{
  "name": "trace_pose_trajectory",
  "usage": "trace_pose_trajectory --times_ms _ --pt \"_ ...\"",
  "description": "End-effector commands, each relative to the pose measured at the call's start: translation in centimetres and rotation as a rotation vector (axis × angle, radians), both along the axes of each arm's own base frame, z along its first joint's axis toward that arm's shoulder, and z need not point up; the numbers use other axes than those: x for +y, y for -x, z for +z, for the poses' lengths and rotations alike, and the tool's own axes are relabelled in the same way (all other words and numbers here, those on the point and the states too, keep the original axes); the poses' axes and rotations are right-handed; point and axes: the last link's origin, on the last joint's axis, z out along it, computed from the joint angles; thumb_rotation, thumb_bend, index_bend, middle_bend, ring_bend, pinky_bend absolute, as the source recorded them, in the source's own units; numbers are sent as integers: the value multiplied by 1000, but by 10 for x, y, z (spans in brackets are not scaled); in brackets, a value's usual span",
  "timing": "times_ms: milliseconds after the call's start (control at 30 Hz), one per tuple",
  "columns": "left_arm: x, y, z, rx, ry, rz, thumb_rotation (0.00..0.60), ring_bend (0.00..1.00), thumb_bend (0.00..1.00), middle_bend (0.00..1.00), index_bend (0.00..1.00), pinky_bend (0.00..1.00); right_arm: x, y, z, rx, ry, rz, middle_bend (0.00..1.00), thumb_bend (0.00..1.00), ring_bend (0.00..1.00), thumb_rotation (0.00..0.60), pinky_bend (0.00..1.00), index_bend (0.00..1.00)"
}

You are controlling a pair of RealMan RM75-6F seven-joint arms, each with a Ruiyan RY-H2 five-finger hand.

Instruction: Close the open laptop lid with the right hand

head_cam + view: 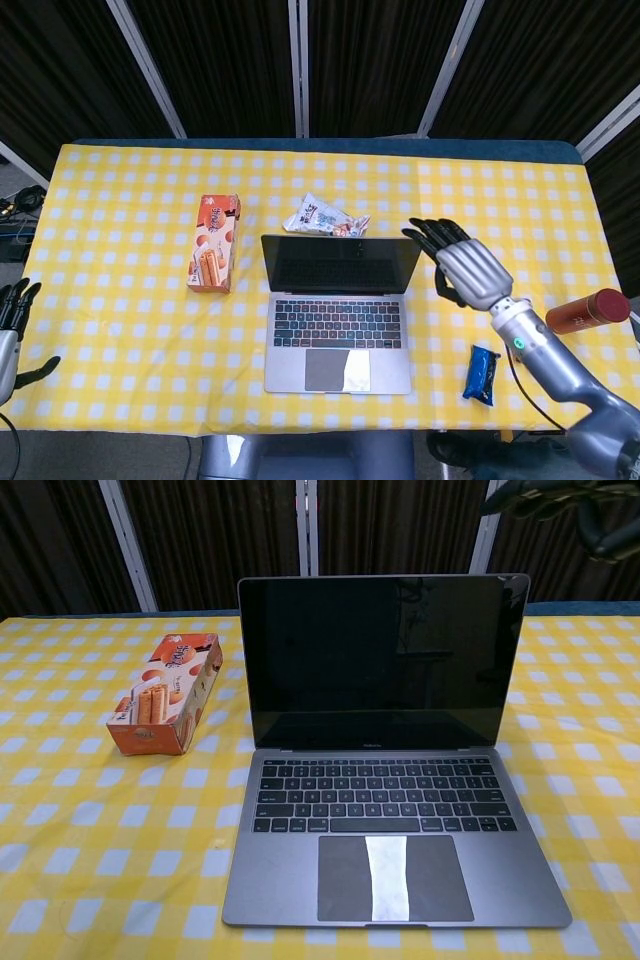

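A grey laptop (338, 320) (385, 770) sits open at the middle of the yellow checked table (120, 330), its dark screen upright and facing me. My right hand (462, 264) (560, 505) hovers just right of the lid's upper right corner, fingers spread, holding nothing and not touching the lid. In the chest view only its dark fingers (520, 495) show at the top right, above the screen's corner. My left hand (12, 330) hangs at the table's left edge, fingers apart and empty.
An orange biscuit box (214, 256) (165, 692) lies left of the laptop. A crinkled snack packet (326, 218) lies behind the lid. A blue wrapped bar (482, 373) and a red cylinder (591, 311) lie at the right, near my right forearm.
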Motion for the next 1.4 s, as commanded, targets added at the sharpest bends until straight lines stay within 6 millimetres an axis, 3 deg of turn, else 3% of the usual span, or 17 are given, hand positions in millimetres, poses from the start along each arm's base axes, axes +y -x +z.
trace_pose_trajectory --times_ms 33,233,367,500,733,900,1133,1400 --pt "2 1 0 4 0 9 600 0 0 0 0 0 -27 -27 -10 -50 -60 -16 1 1000 0 600 0 0" --pt "3 4 -2 10 -3 28 600 0 0 0 0 0 -45 -38 -30 -77 -112 -63 91 1000 30 600 20 27" --pt "4 5 -1 12 -9 32 600 0 0 0 0 0 -52 -40 -43 -64 -141 -94 176 1000 121 600 107 95" --pt "4 5 -1 11 -10 33 600 0 0 0 0 0 -54 -42 -51 -63 -159 -115 228 1000 173 600 184 154" --pt "4 5 0 8 -14 32 600 0 0 0 0 0 -54 -45 -59 -53 -182 -141 286 1000 227 600 232 200" --pt "4 6 1 5 -16 33 600 0 0 0 0 0 -49 -49 -57 -57 -195 -139 351 1000 288 600 279 260" --pt "3 6 2 6 -19 33 600 0 0 0 0 0 -37 -50 -51 -67 -222 -132 369 1000 305 600 279 279" --pt "2 4 0 7 -16 26 600 0 0 0 0 0 -5 -46 -43 -7 -278 -63 369 1000 305 600 279 279"
